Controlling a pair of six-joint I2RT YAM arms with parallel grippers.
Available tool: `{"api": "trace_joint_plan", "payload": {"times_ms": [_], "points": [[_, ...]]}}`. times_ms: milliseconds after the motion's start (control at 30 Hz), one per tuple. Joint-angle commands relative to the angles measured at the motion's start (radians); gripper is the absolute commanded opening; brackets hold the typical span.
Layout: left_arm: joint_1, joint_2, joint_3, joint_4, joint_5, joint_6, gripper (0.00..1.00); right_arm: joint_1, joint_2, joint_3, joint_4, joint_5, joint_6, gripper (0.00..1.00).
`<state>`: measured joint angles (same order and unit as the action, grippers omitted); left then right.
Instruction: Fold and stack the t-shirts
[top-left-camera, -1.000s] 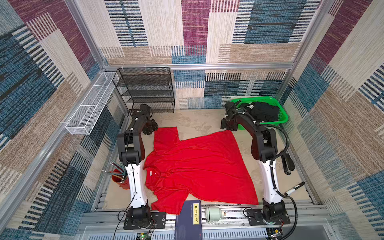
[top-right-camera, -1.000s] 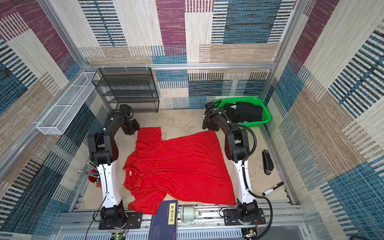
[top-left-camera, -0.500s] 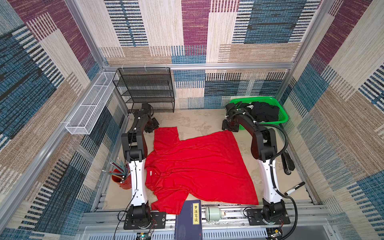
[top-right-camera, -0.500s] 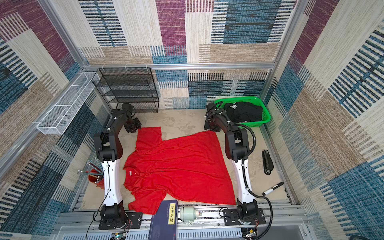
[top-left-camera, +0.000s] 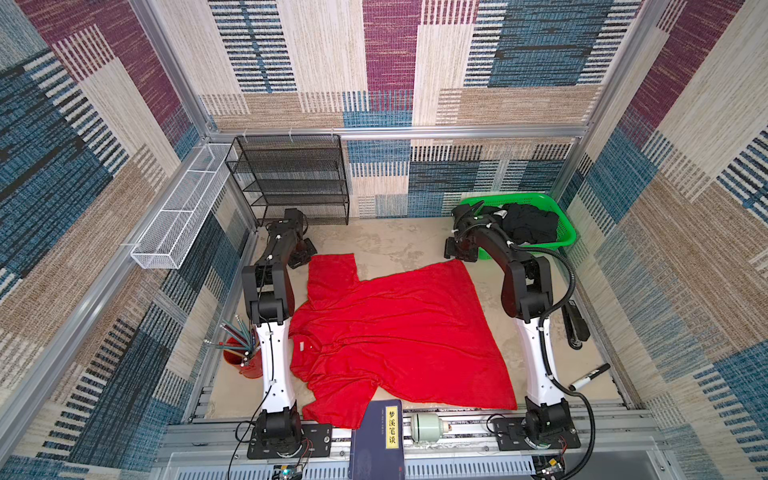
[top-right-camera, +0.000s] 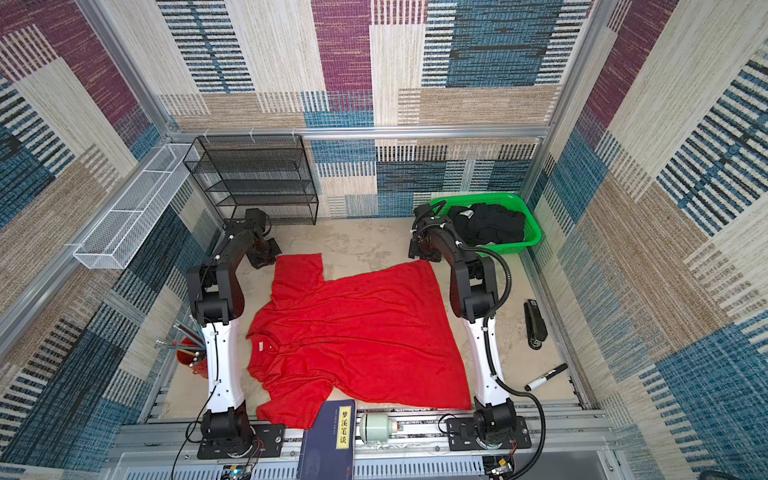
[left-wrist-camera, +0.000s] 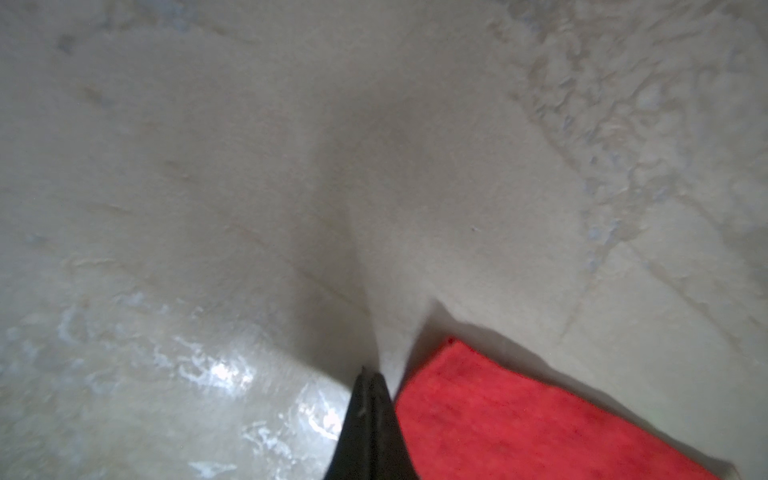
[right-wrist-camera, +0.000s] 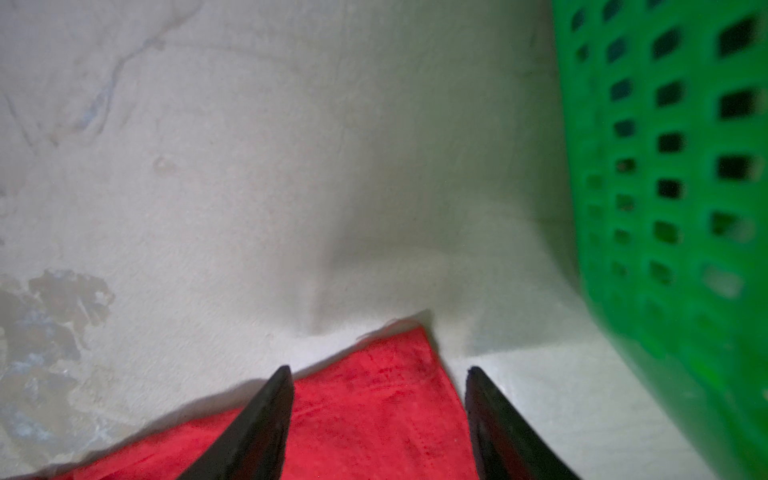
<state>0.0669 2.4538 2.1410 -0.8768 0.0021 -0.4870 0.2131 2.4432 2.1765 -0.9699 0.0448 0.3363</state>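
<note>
Left gripper (left-wrist-camera: 369, 376) is low at the desk (left-wrist-camera: 249, 187), jaws pressed together to a single thin point. The edge of the red t-shirt (top-left-camera: 395, 324) lies right against one side of them in the left wrist view. No cloth shows between the tips, and whether any is pinched there I cannot tell. In both top views this gripper sits at the far left corner of the shirt, by the outstretched sleeve. Right gripper (right-wrist-camera: 377, 370) has its jaws set well apart and holds nothing. The two dark tips straddle the far hem corner of the shirt, one over the red cloth, the other just off its edge over bare desk. The green basket (right-wrist-camera: 665, 166) stands close beside this gripper. The shirt itself lies spread and lightly wrinkled across the middle of the desk between the two arms. Its collar and white neck tag (top-left-camera: 302, 345) point toward the left arm, and the near sleeve is rumpled at the front rail. Black t-shirts (top-left-camera: 528, 222) lie heaped in the basket at the far right corner — well apart from the red one.
</note>
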Motion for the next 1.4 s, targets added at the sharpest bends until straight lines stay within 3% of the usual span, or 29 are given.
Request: {"api": "trace_joint_plan", "payload": {"times_ms": [0,167,300,500,667,733,867,967,1133,1300,1367], "points": [[-0.004,-0.049,-0.077,0.019,0.046,0.002,0.21,-0.008,0.008,0.017,0.007,0.013,0.014,0.67],[-0.006,-0.11,-0.151,0.123,0.025,-0.003,0.3,-0.008,0.009,0.014,0.009,0.0,0.012,0.67],[-0.008,-0.047,-0.048,0.063,0.046,0.034,0.34,-0.009,0.007,0.016,0.007,0.003,0.006,0.67],[-0.016,-0.027,-0.022,0.106,0.057,0.066,0.37,-0.012,0.007,0.014,0.001,-0.001,0.0,0.67],[-0.019,0.071,0.122,0.016,0.094,0.082,0.38,-0.015,0.002,0.009,-0.004,0.001,-0.006,0.67],[-0.027,0.114,0.194,-0.052,0.057,0.084,0.38,-0.018,-0.001,0.007,-0.006,0.002,-0.002,0.67],[-0.042,0.196,0.334,-0.238,-0.052,0.082,0.35,-0.021,-0.011,-0.007,-0.004,-0.006,0.003,0.68],[-0.051,0.224,0.356,-0.321,-0.103,0.106,0.29,-0.023,-0.012,-0.017,0.0,-0.012,0.005,0.68],[-0.065,0.197,0.257,-0.359,-0.169,0.157,0.15,-0.026,-0.024,-0.038,0.013,-0.024,0.007,0.68],[-0.062,0.091,0.056,-0.265,-0.158,0.154,0.0,-0.026,-0.043,-0.074,0.029,-0.036,0.012,0.67],[-0.059,0.056,0.01,-0.238,-0.148,0.144,0.0,-0.026,-0.054,-0.095,0.039,-0.036,0.015,0.68]]}}
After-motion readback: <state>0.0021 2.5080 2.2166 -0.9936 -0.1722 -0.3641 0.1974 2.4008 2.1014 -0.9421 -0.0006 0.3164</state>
